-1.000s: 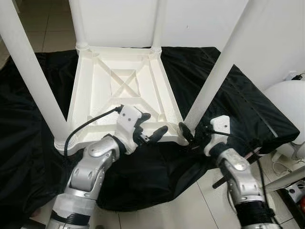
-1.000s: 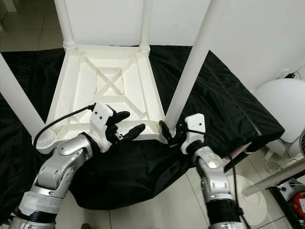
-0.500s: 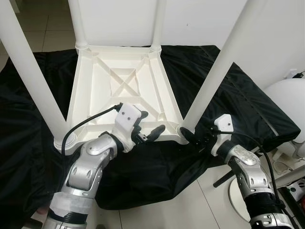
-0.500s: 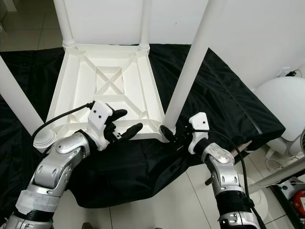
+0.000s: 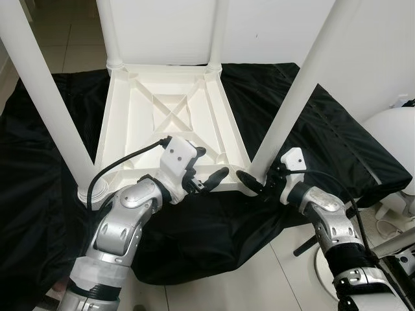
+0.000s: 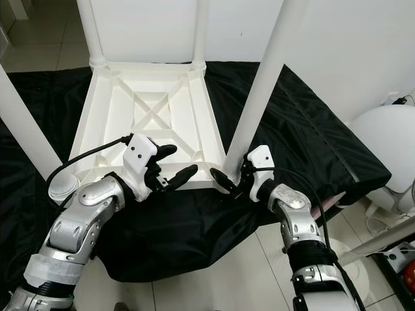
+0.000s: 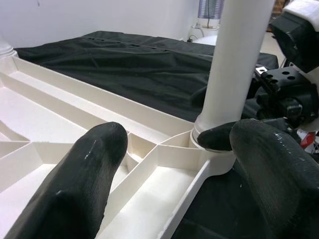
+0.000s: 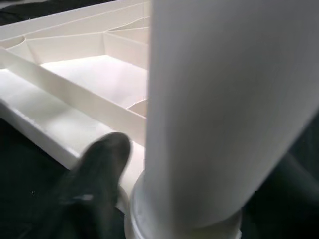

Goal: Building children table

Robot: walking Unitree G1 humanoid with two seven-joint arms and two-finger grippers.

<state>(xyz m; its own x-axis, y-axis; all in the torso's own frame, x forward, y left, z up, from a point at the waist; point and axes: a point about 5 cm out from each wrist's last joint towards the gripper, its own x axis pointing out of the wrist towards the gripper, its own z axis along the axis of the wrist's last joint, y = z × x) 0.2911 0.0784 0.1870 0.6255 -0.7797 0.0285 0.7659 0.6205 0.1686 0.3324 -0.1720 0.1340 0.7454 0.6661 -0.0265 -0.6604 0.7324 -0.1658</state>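
Upside-down white plastic table (image 5: 170, 123) lies on a black cloth (image 5: 311, 123) draped over a raised platform above a tiled floor (image 5: 259, 278), its ribbed underside facing up and four white legs standing up from the corners. The near-right leg (image 5: 295, 97) rises from its socket at the corner closest to the robot's right arm.

The right gripper (image 6: 235, 179) sits at the base of that leg, with its black fingers (image 8: 97, 172) spread to either side of the round socket; in the right wrist view one finger lies beside the collar, while the other is mostly hidden behind the leg. They appear to straddle the leg rather than clamp it, though contact is hard to judge.

The left gripper (image 5: 209, 175) hovers over the near edge of the table frame, just left of the same corner. Its two fingers (image 7: 84, 174) are apart and hold nothing, with the frame's ribs visible between them.

A white rounded object (image 5: 395, 139) stands on the floor to the right of the cloth.
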